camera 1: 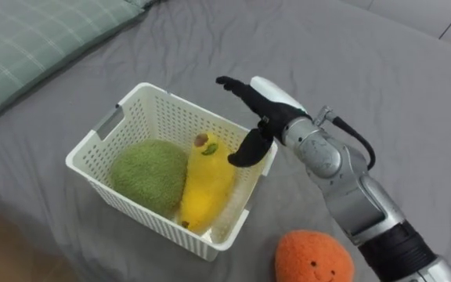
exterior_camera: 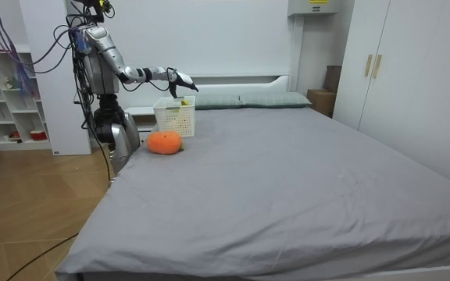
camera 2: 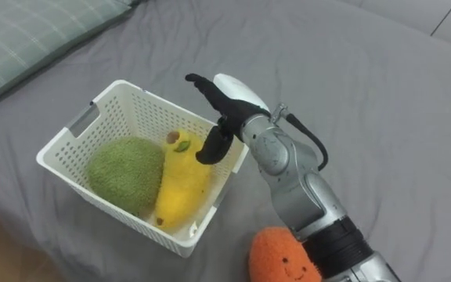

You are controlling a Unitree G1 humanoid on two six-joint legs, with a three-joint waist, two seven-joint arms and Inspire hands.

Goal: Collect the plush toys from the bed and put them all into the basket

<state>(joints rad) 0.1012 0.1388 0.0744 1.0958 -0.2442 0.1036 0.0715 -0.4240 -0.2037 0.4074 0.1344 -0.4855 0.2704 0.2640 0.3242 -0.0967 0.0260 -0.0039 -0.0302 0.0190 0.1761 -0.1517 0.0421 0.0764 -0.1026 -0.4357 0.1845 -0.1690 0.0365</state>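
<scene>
A white slatted basket point(camera 1: 124, 117) point(camera 2: 77, 125) sits on the grey bed and holds a green round plush point(camera 1: 149, 175) point(camera 2: 124, 174) and a yellow banana plush point(camera 1: 206, 182) point(camera 2: 180, 178). My right hand point(camera 1: 255, 116) point(camera 2: 224, 111) hovers open over the basket's right rim, fingers spread, holding nothing. An orange round plush with a face point(camera 1: 313, 257) point(camera 2: 279, 257) lies on the bed beside the basket, under my right forearm. From the room view, I stand at the head corner of the bed with the right hand point(exterior_camera: 180, 79) stretched over the basket point(exterior_camera: 174, 117), and the orange plush point(exterior_camera: 163, 142) lies in front of it.
A green checked pillow point(camera 1: 30, 39) lies beyond the basket at the upper left. Grey sheet point(camera 1: 382, 86) spreads wide to the right. In the room view, white shelves point(exterior_camera: 10, 94) stand behind me and a wardrobe point(exterior_camera: 412, 70) lines the far side.
</scene>
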